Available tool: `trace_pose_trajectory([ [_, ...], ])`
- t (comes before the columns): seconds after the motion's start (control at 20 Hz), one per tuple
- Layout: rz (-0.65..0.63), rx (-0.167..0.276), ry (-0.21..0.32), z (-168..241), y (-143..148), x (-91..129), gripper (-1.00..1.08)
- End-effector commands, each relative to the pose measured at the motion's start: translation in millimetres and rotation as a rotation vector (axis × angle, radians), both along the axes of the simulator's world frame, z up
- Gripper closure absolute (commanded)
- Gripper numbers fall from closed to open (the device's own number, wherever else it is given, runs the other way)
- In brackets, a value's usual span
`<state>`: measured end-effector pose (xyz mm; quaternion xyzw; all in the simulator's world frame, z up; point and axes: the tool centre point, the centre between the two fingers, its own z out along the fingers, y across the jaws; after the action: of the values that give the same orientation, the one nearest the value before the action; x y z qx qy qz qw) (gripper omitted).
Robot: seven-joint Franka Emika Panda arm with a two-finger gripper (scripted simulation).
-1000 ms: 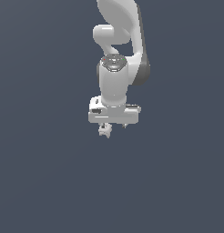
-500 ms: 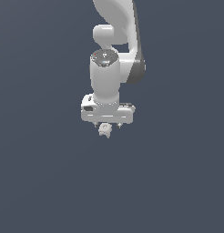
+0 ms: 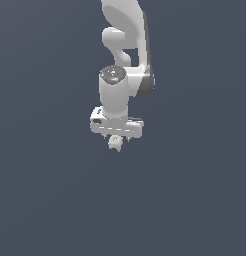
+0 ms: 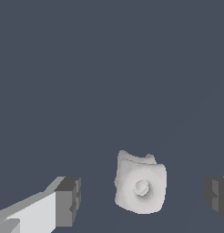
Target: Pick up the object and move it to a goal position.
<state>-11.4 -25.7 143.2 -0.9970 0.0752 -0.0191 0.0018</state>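
Observation:
The object (image 3: 114, 143) is a tiny off-white lumpy piece with short stubby prongs. In the exterior view it sits right under the white hand, between the fingers of my gripper (image 3: 116, 140). In the wrist view the object (image 4: 140, 186) lies between the two dark finger pads (image 4: 68, 202), with a clear gap on each side. My gripper (image 4: 143, 200) is open around the object and does not touch it. Whether the object rests on the dark ground cannot be told.
The white arm (image 3: 126, 30) rises behind the hand toward the top of the exterior view. A uniform dark grey-blue surface (image 3: 45, 200) fills everything else. No goal marker shows.
The hand has stayed over the object, shifting only slightly to the exterior view's left and a little down. The wrist and upper arm links have changed pose above it.

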Motion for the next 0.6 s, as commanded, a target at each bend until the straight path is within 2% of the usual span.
trace_pose_trajectory([
  [0.0, -0.041, 0.001, 0.012, -16.5, -3.4, -12.3, -0.92],
  [0.3, -0.117, 0.002, 0.032, -44.6, -9.4, -36.2, -0.92],
  [0.55, -0.142, 0.002, 0.038, -53.3, -11.4, -44.4, -0.92],
])
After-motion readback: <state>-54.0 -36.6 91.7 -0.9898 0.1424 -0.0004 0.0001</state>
